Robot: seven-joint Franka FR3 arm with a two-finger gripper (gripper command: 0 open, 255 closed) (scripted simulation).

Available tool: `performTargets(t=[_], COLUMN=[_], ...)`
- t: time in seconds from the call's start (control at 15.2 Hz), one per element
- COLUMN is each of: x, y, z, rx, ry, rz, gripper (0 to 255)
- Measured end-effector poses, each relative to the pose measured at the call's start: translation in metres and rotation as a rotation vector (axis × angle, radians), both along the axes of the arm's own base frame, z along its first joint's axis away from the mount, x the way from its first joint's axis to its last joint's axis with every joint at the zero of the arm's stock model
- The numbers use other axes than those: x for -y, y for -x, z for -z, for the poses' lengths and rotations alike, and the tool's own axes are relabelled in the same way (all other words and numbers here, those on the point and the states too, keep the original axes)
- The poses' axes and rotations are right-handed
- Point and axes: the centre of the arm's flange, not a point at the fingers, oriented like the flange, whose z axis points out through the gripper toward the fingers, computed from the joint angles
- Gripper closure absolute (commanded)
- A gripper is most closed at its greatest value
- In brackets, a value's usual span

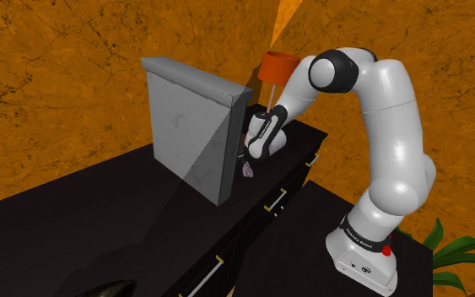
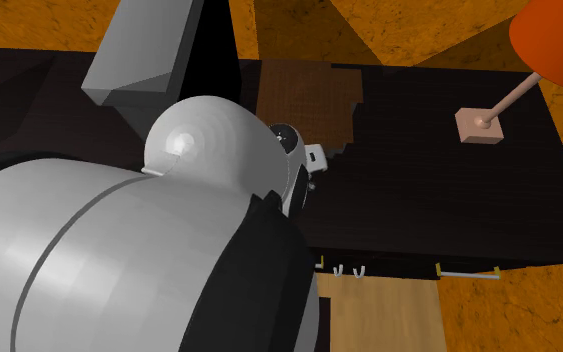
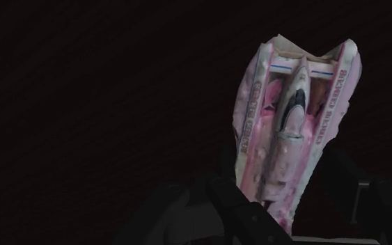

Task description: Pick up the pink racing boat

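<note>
On the right of the shoulder view, a white robot arm (image 1: 387, 126) rises from its stand (image 1: 366, 257) at five o'clock and bends over towards ten o'clock. Its black gripper (image 1: 254, 154) points down over a long dark cabinet (image 1: 100, 219) with drawers along its front. The pink boat (image 1: 248, 171) is a small pale-pink shape just below the gripper, at about seven o'clock from it. It is close beside the near end of a tall grey box (image 1: 189, 126) that stands on the cabinet top.

Seen from the wrist, the boat (image 3: 295, 132) is long and narrow, pink and white, with lettering down both sides and a raised white centre. Its narrow end lies close in at the gripper, and its broad end points away over the dark cabinet top. That view is dim, and I cannot tell whether the gripper is clamped on the boat or only around it.

An orange lamp (image 1: 275, 67) stands at twelve o'clock from the gripper, at the cabinet's far end. Green plant leaves (image 1: 459, 253) show at four o'clock, beside the stand. Orange marbled walls (image 1: 58, 67) rise behind.
</note>
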Motion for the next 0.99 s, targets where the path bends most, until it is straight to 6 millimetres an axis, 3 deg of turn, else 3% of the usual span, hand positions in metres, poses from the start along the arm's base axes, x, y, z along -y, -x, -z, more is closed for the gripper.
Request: performTargets(t=[0.99], x=[0.000], y=[-0.001], z=[-0.074], rx=[0.000], ry=[0.000], rz=[0.000], gripper=[255])
